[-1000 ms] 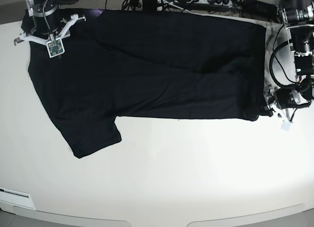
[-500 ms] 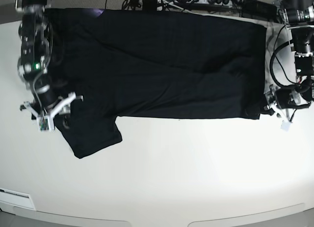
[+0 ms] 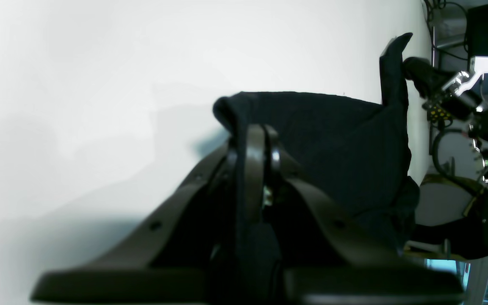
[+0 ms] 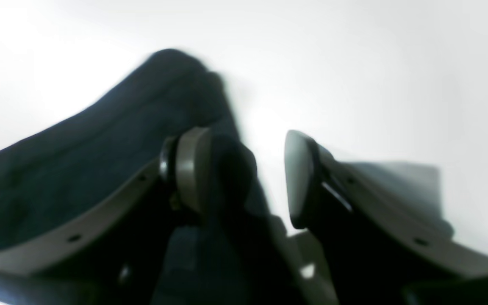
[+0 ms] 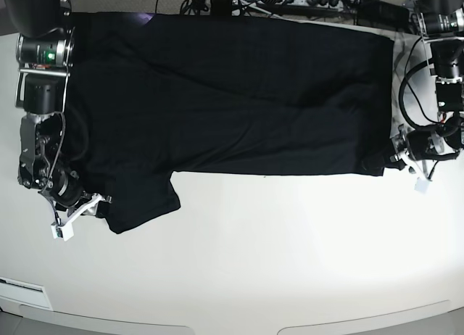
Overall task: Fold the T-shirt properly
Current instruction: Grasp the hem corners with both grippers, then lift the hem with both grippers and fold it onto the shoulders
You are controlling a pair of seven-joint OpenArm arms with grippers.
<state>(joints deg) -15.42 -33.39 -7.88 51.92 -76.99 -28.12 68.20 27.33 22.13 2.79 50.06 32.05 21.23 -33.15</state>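
One T-shirt (image 5: 239, 96) lies spread along the table's (image 5: 275, 248) far edge, ready for folding. Two grippers work it: the right gripper (image 5: 76, 208), jaws spread, straddles the near sleeve's edge to take hold; the left gripper (image 5: 397, 155) is pinched tight on the hem corner, likely to lift it.

The left end effector (image 3: 256, 140) is low at the bench, its jaws pinched together on a fold of the T-shirt (image 5: 239, 88). The right end effector (image 4: 244, 178) also sits low, jaws apart, one finger (image 4: 191, 169) against the cloth's edge.
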